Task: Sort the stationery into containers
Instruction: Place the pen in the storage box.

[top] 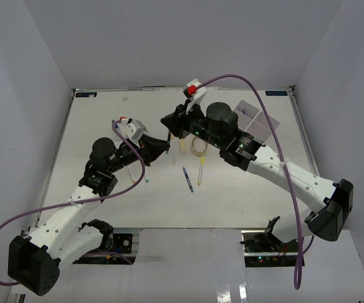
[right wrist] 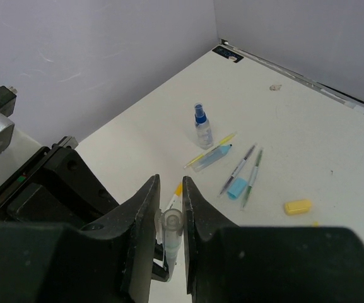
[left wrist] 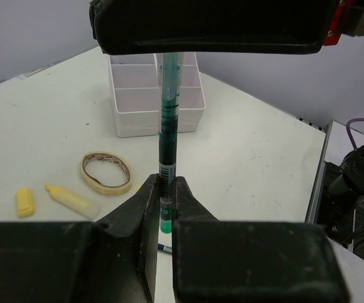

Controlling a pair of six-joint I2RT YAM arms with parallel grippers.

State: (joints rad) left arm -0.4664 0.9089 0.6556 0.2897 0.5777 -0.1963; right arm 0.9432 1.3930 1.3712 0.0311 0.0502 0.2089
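A green pen (left wrist: 168,129) with a clear cap (right wrist: 171,222) stands held between both grippers above the table's middle. My left gripper (left wrist: 164,181) is shut on its lower end, and my right gripper (right wrist: 170,184) is closed around its capped upper end. In the top view the two grippers meet, left (top: 166,147) and right (top: 169,122). The white four-compartment tray (left wrist: 157,118) stands beyond them, at the far right in the top view (top: 262,128). A tan ring (left wrist: 106,172), a yellow marker (left wrist: 71,197) and a yellow block (left wrist: 24,202) lie on the table.
A blue-capped bottle (right wrist: 202,126), a blue marker (right wrist: 212,158), a yellow pen (right wrist: 214,148), two thin pens (right wrist: 238,167), a blue block (right wrist: 236,187) and a yellow block (right wrist: 298,206) lie under the left arm's side. A blue pen (top: 187,178) and a yellow pen (top: 200,170) lie mid-table.
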